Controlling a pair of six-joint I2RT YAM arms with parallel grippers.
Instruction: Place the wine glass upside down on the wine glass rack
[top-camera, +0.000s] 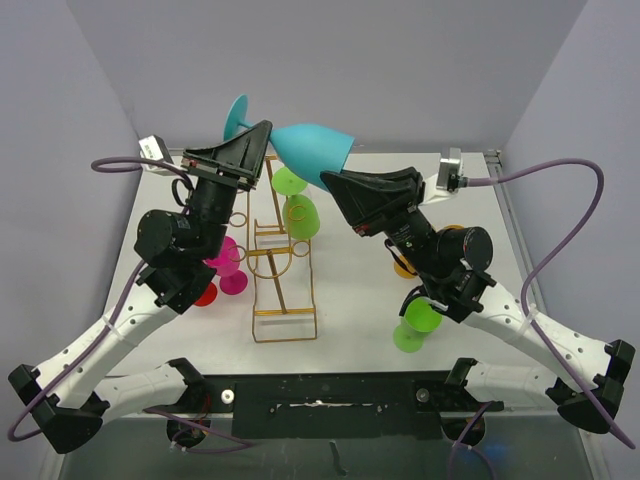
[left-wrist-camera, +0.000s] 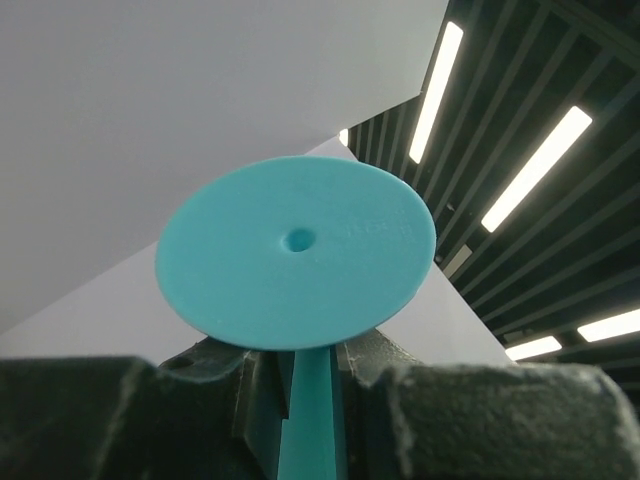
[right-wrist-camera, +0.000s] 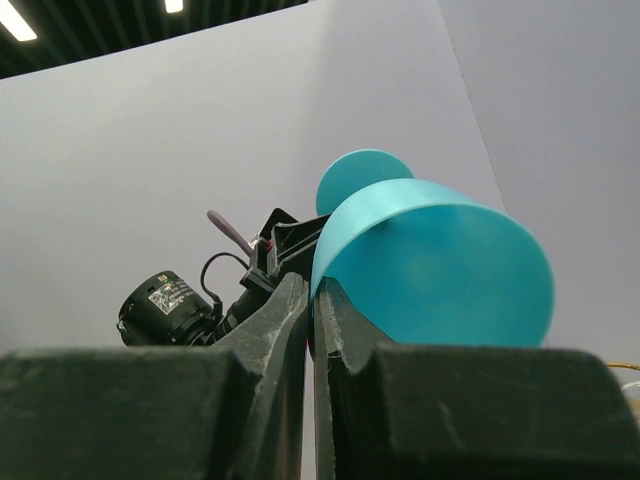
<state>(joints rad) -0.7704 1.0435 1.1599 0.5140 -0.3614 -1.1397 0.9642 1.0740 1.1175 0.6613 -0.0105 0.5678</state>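
A teal wine glass (top-camera: 312, 147) is held on its side in the air above the back of the table. My left gripper (top-camera: 263, 130) is shut on its stem just below the round foot (left-wrist-camera: 296, 250); the stem (left-wrist-camera: 312, 420) sits between the fingers. My right gripper (top-camera: 328, 180) is shut on the rim of the bowl (right-wrist-camera: 440, 270), one finger inside and one outside. The gold wire wine glass rack (top-camera: 285, 250) stands below, between the arms, with one green glass (top-camera: 300, 215) hanging at its far end.
A pink glass (top-camera: 228, 262) and a red one (top-camera: 205, 293) stand left of the rack under the left arm. A green glass (top-camera: 415, 325) and an orange one (top-camera: 403, 268) stand under the right arm. Grey walls enclose the table.
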